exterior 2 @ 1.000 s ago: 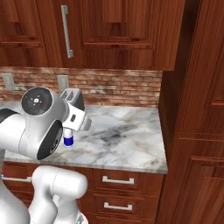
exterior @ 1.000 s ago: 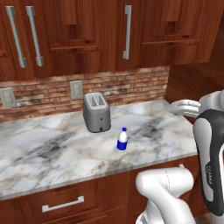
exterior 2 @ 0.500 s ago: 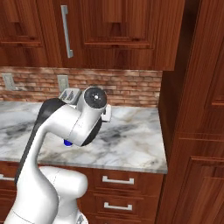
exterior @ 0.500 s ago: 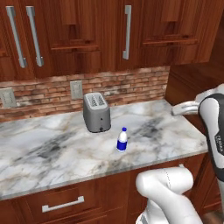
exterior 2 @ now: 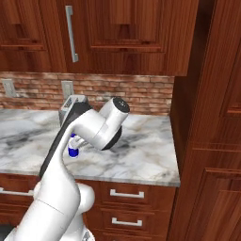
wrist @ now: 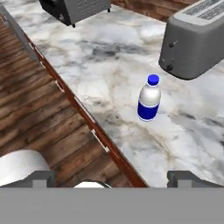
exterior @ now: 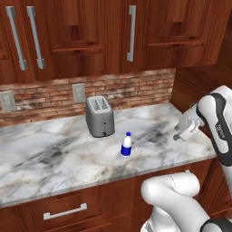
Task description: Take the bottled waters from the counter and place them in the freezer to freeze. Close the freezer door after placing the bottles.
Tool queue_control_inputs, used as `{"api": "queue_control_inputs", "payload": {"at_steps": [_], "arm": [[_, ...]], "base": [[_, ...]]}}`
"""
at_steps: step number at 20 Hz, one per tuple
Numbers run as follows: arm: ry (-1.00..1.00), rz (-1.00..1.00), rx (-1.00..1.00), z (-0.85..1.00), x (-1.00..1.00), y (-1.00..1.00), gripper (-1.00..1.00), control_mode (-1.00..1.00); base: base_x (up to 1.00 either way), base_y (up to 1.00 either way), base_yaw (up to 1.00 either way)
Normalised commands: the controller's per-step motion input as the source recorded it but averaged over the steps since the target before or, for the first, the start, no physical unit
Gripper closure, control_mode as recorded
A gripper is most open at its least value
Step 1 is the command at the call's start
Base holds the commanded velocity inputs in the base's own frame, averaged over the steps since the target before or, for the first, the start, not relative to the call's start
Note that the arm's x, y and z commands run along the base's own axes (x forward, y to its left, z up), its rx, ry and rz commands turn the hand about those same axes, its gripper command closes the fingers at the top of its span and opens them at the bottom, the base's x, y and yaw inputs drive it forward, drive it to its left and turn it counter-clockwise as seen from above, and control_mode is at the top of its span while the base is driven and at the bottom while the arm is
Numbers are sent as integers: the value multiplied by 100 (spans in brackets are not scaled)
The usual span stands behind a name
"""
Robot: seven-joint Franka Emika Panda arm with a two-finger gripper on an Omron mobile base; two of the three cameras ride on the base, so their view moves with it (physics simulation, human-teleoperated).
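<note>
While the gripper [exterior: 180,134] hangs over the right end of the counter [exterior: 54,158], its jaws stand spread wide with nothing between them, the two dark fingertips [wrist: 41,178] far apart at the bottom of the hand view. One bottled water [exterior: 127,145] stands upright on the marble, just in front of the grey toaster [exterior: 100,116] and apart from it, nearer the counter's front edge than the brick wall [exterior: 136,88]. In the hand view the bottle [wrist: 148,98] shows its blue cap and blue label band, well clear of the fingertips. From the right base view the bottle [exterior 2: 73,149] sits partly behind the white arm [exterior 2: 89,124].
</note>
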Motion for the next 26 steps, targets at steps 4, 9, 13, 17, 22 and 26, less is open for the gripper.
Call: {"api": "queue_control_inputs", "payload": {"at_steps": [4,9,13,17,22,26], "arm": [[-18,64,-21,-43,0,49,-100,-100],[-41,28,0,-14,1,16,-100,-100],[-26,11,19,-10,37,8,-100,-100],[-20,7,28,-17,54,0,-100,-100],[-1,12,11,-24,63,0,-100,-100],[6,15,4,-33,60,1,-100,-100]], "base": [[0,0,0],[0,0,0],[0,0,0],[0,0,0],[0,0,0],[0,0,0]]}}
